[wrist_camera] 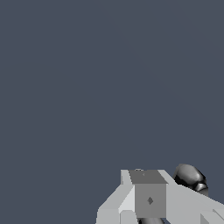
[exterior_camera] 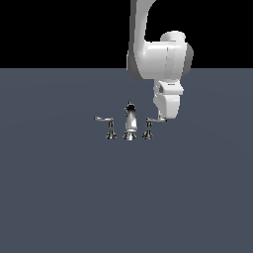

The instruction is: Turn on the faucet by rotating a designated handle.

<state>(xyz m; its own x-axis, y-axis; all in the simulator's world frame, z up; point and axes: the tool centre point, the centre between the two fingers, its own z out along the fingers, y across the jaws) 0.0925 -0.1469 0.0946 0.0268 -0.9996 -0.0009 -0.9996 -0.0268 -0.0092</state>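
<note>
The tool (exterior_camera: 165, 117) hangs low at the outer end of the handle (exterior_camera: 154, 120), touching or just beside the lever's tip; which cannot be told. Whether its jaws stand apart or together cannot be told either. The lever's long axis runs level across the exterior view, from the tool toward its flared post on that view's left. Beyond stands the faucet (exterior_camera: 130, 122), spout central, mirror lever (exterior_camera: 103, 118) farthest off, all on the grey table (exterior_camera: 126, 197). Judgement: a sideways push at the tip should swing the lever.
</note>
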